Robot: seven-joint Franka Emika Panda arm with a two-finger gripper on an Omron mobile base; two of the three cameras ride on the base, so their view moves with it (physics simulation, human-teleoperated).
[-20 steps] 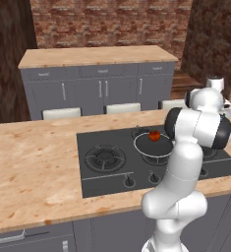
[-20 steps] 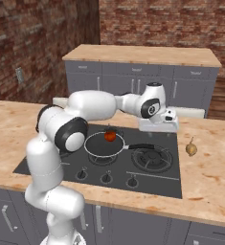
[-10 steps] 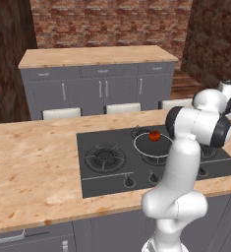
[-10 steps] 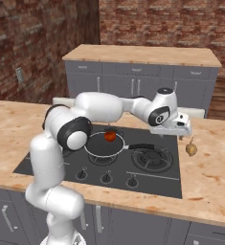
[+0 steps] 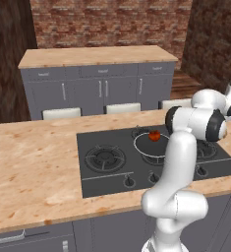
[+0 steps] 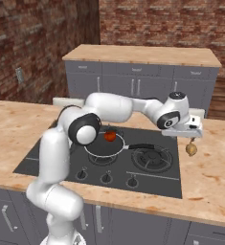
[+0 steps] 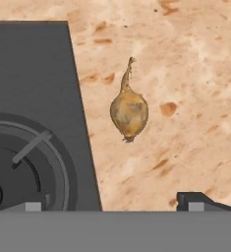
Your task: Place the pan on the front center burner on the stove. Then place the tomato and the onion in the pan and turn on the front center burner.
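The pan (image 6: 95,149) sits on the stove (image 6: 42,160), covering the front center burner, its black handle (image 6: 141,146) pointing right. The tomato (image 6: 110,136) lies inside the pan (image 5: 145,149), and shows as a red ball (image 5: 155,136) in the left base view too. The onion (image 6: 191,150) rests on the wooden counter just right of the stove. My gripper (image 6: 189,136) hangs open directly above it, apart from it. In the hand view the onion (image 7: 129,113) lies between and ahead of my widely spread fingertips (image 7: 199,201), beside the stove's edge (image 7: 63,74).
A burner (image 6: 152,158) lies right of the pan, close to the onion, and another (image 5: 105,158) is at the stove's left. Knobs (image 6: 106,178) line the stove's front. Wooden counter (image 6: 209,182) extends right. Grey cabinets (image 5: 100,88) stand behind.
The hand has swung right, from over the stove's right side to above the onion. Its jaws stayed open. Pan and tomato have not moved.
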